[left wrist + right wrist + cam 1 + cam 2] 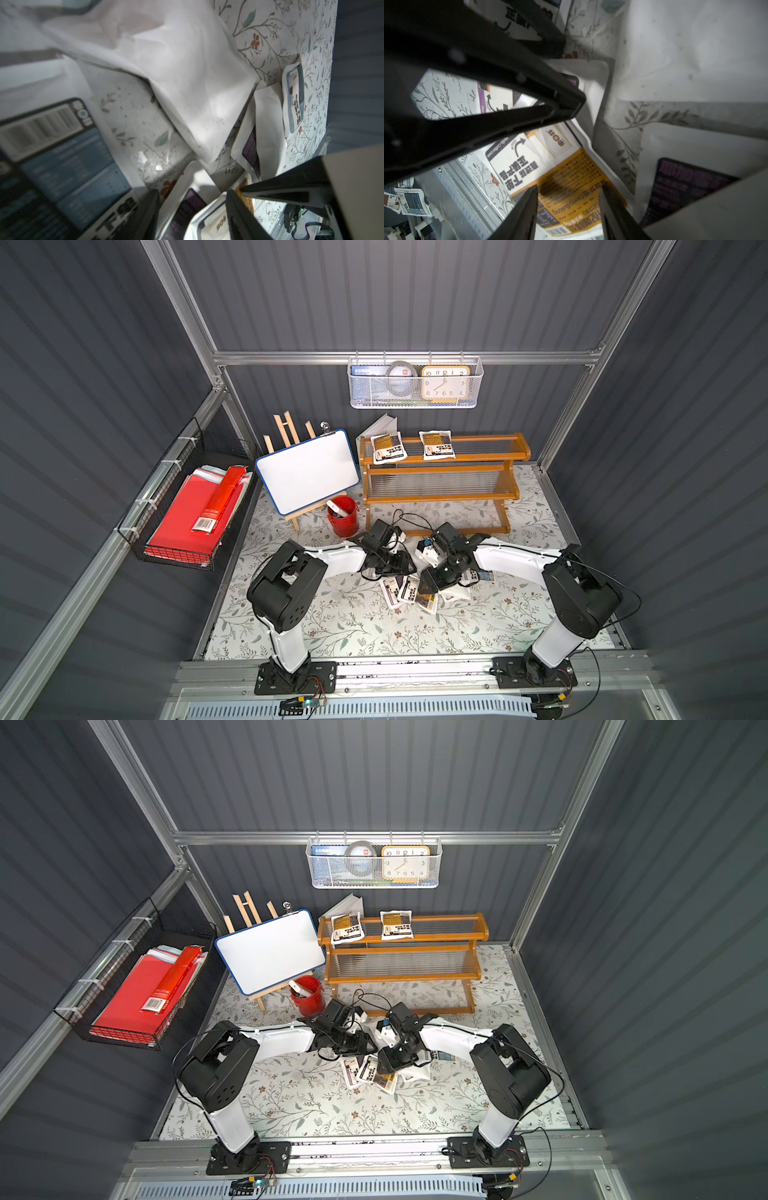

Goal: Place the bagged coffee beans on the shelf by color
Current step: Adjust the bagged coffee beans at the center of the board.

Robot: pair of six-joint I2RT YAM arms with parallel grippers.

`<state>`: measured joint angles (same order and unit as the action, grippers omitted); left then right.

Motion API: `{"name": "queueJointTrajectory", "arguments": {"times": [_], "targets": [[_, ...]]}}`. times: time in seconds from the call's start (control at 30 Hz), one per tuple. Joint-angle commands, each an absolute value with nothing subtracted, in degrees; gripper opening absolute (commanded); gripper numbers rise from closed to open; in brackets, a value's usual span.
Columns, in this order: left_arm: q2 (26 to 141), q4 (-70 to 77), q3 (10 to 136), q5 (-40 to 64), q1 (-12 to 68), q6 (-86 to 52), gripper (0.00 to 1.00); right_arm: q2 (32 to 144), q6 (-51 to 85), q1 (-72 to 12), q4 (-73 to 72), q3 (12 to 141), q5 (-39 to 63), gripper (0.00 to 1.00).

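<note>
The orange-brown shelf (478, 457) stands at the back right, and two amber-labelled bags (388, 448) (436, 444) lie on its top tier. A heap of bagged coffee beans (399, 591) lies mid-table, with a blue-grey one (484, 576) a little apart. My left gripper (193, 216) is open over the heap, its fingers (149, 214) astride a purple-labelled bag (187, 205) and the edge of an amber one. My right gripper (569, 207) is part shut around an amber-labelled bag (571, 178). In both top views the two grippers (409, 570) (428, 585) nearly meet.
A whiteboard on an easel (307, 470) and a red bucket (344, 516) stand left of the shelf, and a white book (380, 427) leans behind it. A black wire basket with red folders (187, 514) hangs on the left wall. A white mesh basket (415, 383) hangs at the back.
</note>
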<state>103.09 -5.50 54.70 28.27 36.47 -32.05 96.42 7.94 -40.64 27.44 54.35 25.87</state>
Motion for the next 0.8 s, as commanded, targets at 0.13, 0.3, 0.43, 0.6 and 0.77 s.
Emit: {"name": "queueJointTrajectory", "arguments": {"times": [0.13,0.3,0.43,0.6,0.77], "targets": [[104.2,-10.8,55.7,30.4,36.7,-29.7,0.54,98.8,9.3,-40.9,25.8,54.0,25.7,0.52],[105.3,-9.8,56.3,33.6,36.7,-29.5,0.52,100.1,9.9,-40.9,23.4,56.0,23.4,0.52],[105.9,-10.7,56.5,34.2,36.7,-27.9,0.5,100.5,9.5,-40.8,21.9,58.5,21.9,0.52],[106.4,-11.4,55.5,35.0,36.7,-27.2,0.46,98.4,8.7,-40.8,21.0,60.1,18.9,0.53],[106.2,-11.1,55.5,33.7,36.7,-27.5,0.43,93.5,6.8,-40.8,20.6,58.6,16.0,0.54]]}}
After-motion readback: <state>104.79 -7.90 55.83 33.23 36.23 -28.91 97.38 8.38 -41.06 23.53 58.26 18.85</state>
